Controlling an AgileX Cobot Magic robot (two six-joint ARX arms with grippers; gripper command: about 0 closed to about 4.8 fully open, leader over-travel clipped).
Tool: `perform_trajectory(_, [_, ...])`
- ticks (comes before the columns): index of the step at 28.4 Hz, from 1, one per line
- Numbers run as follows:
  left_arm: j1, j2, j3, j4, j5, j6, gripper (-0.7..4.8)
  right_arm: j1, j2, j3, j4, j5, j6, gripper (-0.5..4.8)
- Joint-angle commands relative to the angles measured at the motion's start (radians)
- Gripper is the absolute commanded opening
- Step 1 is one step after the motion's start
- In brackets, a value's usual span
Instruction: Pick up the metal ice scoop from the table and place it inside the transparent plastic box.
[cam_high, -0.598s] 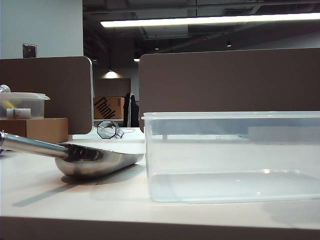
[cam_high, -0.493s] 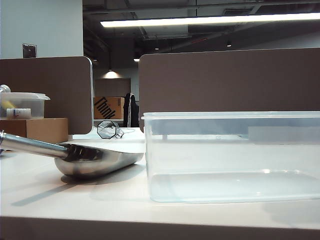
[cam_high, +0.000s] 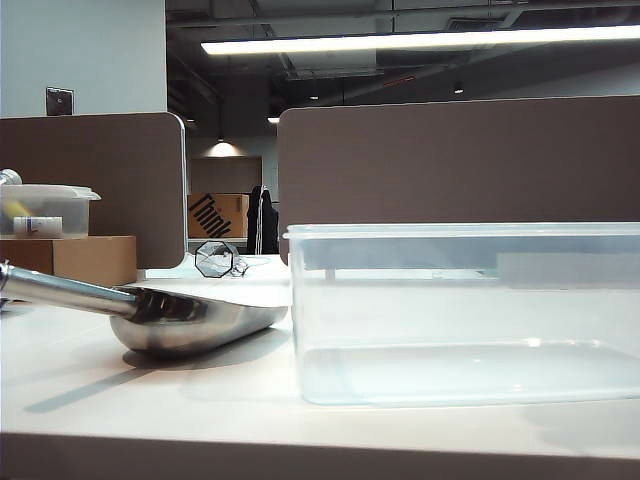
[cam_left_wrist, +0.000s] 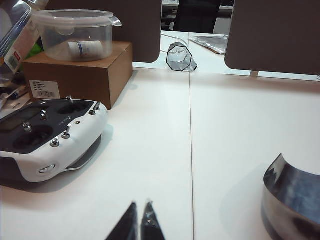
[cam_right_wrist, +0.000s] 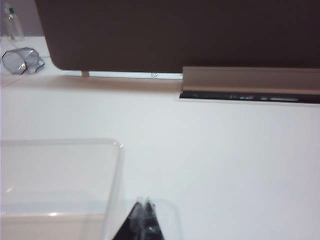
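scoop: metal ice scoop looks rigid, slick; I'd grip its handle | left gripper pinched together, empty, low over table | right gripper fingertips together, empty, beside transparent plastic box

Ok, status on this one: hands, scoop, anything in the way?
Left hand shut, right hand shut, both empty. Metal ice scoop on table beside transparent plastic box. Path clear.

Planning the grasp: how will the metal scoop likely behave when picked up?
The metal ice scoop looks polished, so probably slippery in the jaws. Its rounded bowl may rock on the table. Bowl end likely outweighs the handle, so it could tilt.
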Motion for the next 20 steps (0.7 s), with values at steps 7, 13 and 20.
perform_trajectory(7, [0.0,0.001,0.0,0.032,0.123,-0.119,0.21,0.314,0.123,0.001,0.001,0.003,-0.003,-0.01])
perform_trajectory(13, [0.0,0.001,0.0,0.032,0.347,-0.18,0.21,0.523,0.129,0.001,-0.005,0.002,-0.002,-0.01])
perform_trajectory(20, [-0.027,0.001,0.0,-0.033,0.434,-0.244,0.21,0.612,0.129,0.001,-0.005,-0.006,-0.003,-0.01])
